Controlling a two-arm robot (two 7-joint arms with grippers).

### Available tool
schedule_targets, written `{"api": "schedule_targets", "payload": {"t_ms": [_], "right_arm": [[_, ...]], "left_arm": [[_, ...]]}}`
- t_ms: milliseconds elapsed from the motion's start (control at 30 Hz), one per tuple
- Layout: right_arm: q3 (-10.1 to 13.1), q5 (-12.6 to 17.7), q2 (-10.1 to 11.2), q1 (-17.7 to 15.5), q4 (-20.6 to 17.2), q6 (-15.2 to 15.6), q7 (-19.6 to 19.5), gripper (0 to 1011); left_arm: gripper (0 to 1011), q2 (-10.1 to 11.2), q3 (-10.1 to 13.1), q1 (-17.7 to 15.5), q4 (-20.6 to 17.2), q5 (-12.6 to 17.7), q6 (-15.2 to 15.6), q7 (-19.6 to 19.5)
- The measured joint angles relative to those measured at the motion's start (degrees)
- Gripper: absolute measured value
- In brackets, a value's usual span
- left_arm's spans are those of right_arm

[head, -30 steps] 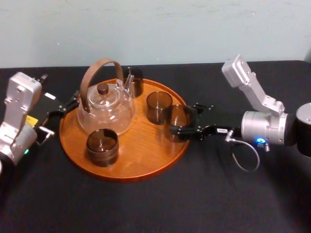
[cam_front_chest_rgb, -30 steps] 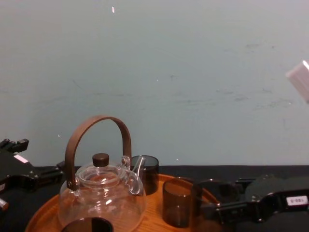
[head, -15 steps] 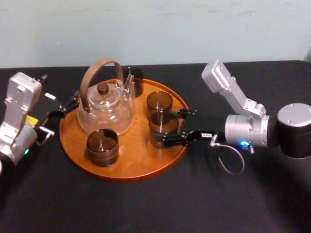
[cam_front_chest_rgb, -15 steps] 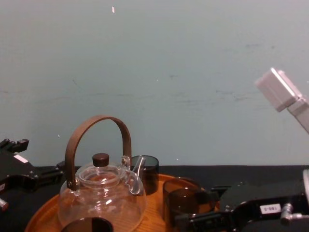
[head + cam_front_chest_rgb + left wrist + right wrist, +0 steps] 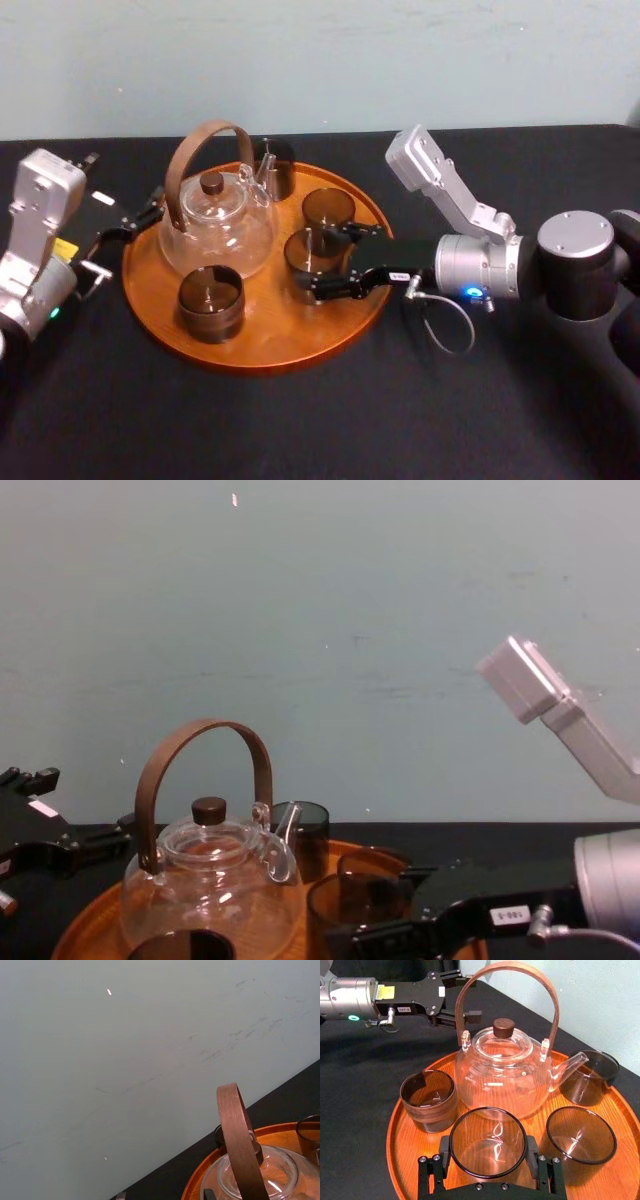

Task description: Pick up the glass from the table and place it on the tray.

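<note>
Counting on the round orange-brown wooden tray (image 5: 270, 345): one clear glass teapot (image 5: 215, 225) with a bent-wood handle, and four smoky brown glass tumblers (image 5: 211, 300). The right gripper (image 5: 488, 1160) clamps one held tumbler (image 5: 487, 1137) inside the rim, just beside the teapot; whether it touches the wood is unclear. The left gripper (image 5: 138, 218), fingers apart, sits at the tray's left over the matte black table (image 5: 300, 430).

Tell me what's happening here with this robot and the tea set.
The right gripper has its jaws closed on a smoky glass, holding it over the wooden tray beside the glass teapot; whether it has touched down is unclear. Three other glasses already sit on the tray. The left gripper is parked at the tray's left edge.
</note>
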Motion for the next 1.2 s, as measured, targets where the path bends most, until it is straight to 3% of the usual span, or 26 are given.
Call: {"api": "schedule_targets", "payload": {"t_ms": [433,1200], "right_arm": [[-0.4,-0.5,-2.9,1.3,5.3,-4.3,1.4,904],[-0.6,-1.6,-5.5,2.7,11.3,-5.3,2.2,904]], "left_arm": [[1001,0.0,0.0,0.0,0.0,0.0,0.0,0.0],[1001,0.0,0.0,0.0,0.0,0.0,0.0,0.0]]}}
